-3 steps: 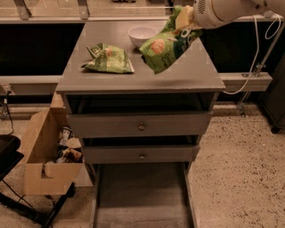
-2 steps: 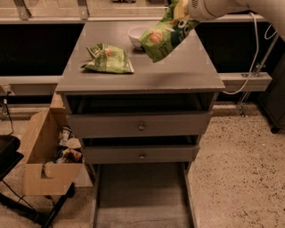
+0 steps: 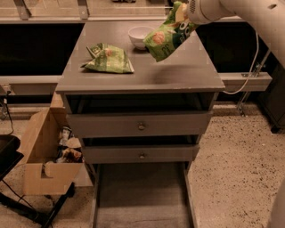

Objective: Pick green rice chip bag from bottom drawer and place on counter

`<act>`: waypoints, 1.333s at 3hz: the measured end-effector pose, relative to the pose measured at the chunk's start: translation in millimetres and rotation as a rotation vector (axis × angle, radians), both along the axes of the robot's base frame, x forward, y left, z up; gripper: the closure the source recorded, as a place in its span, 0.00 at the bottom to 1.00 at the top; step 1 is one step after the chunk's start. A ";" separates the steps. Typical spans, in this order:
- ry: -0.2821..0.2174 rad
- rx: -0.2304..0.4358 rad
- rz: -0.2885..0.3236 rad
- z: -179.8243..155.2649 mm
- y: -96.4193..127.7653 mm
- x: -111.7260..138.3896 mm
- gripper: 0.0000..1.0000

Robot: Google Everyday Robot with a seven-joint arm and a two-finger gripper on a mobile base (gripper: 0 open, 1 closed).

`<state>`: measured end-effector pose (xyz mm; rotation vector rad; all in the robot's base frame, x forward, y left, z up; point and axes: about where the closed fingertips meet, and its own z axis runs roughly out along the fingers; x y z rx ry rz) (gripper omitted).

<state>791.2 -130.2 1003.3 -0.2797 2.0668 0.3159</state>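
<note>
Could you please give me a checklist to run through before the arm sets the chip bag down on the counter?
1. Grip: the green rice chip bag hangs from the gripper at the upper right, above the counter: ok.
2. Bag out of the bottom drawer, whose floor is bare: ok.
3. Bare counter surface beneath the bag: ok.
4. Clearance to the white bowl, just left of the bag: cannot tell.
5. Paler green bag lies apart, farther left: ok.

Jaws, green rice chip bag (image 3: 167,38) above counter (image 3: 178,73)
</note>
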 end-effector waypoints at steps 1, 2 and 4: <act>0.002 0.000 0.003 -1.7 2.0 0.6 0.62; 0.005 0.000 0.007 -3.9 5.2 1.4 0.31; 0.009 0.000 0.011 -6.3 8.3 2.1 0.00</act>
